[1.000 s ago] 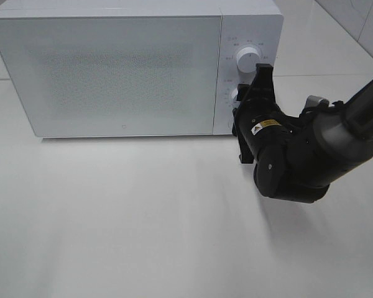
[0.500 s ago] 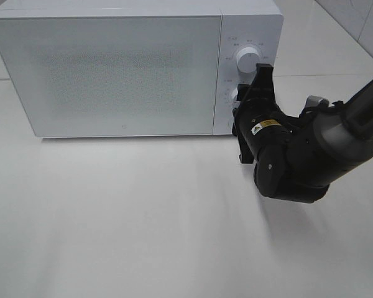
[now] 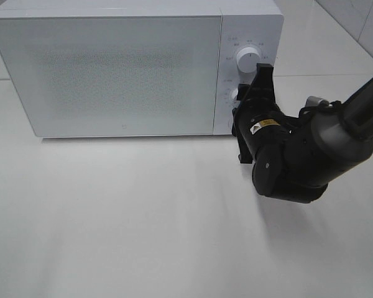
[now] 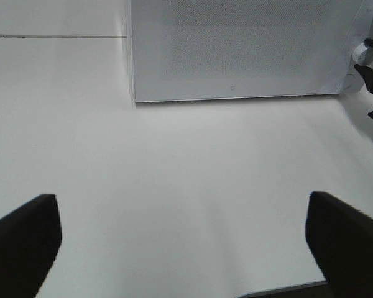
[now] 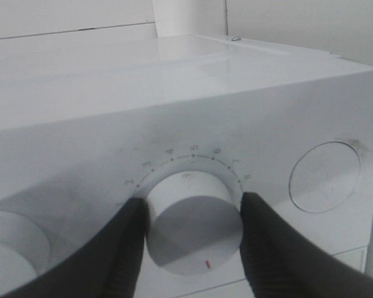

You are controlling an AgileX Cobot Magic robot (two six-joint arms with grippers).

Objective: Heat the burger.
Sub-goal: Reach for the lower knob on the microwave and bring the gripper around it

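The burger is hidden; no view shows it. The white microwave (image 3: 124, 74) stands at the back of the table with its door closed. My right gripper (image 3: 241, 94) reaches to the control panel, below the upper dial (image 3: 246, 59). In the right wrist view, my right gripper (image 5: 193, 205) is shut on the lower dial (image 5: 193, 230), one black finger (image 5: 127, 248) pressed against each side of it. The dial's red mark points away from the number scale. My left gripper (image 4: 185, 242) is held well back from the microwave, open and holding nothing.
White tabletop (image 3: 143, 217) spreads in front of the microwave. A round push button (image 5: 323, 177) sits on the panel beside the held dial, and the other dial (image 5: 12, 248) lies on its opposite side. The right arm's bulky wrist (image 3: 292, 161) stands before the panel.
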